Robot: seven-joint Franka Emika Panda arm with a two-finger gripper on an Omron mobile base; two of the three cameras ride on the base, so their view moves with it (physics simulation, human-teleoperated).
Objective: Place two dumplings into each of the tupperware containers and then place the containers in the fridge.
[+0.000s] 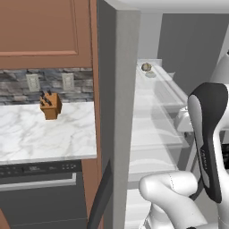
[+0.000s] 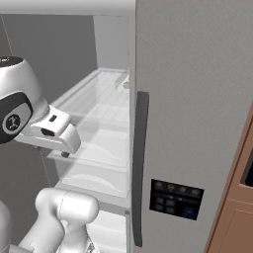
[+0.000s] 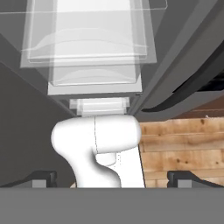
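Fridge (image 2: 197,99) open, grey steel, its white inner shelves (image 1: 152,116) stacked in clear tiers. Left door (image 1: 118,112) swung out edge-on in the left base view, with a long dark handle (image 1: 102,197) low on it. Right door closed in the right base view, carrying a long vertical dark handle (image 2: 140,168) and a small black dispenser panel (image 2: 176,198).

Dumpling (image 1: 146,67) — small, round, beige — sitting far back on the upper shelf, on a pale shallow container (image 1: 151,74) too small to make out clearly.

Gripper (image 3: 112,183) hanging in front of the open fridge, fingers spread wide to either side of the hand view, gripping nothing and touching nothing. Dark fingertips (image 3: 43,178) at the lower corners, well apart. Beyond them, the shelves seen from above and a wooden floor (image 3: 183,148) to one side.

Left of the fridge: a brown cabinet (image 1: 44,31), a marble counter (image 1: 44,129) with a wooden knife block (image 1: 50,105) near the stone backsplash, and a dark dishwasher (image 1: 40,197) below.
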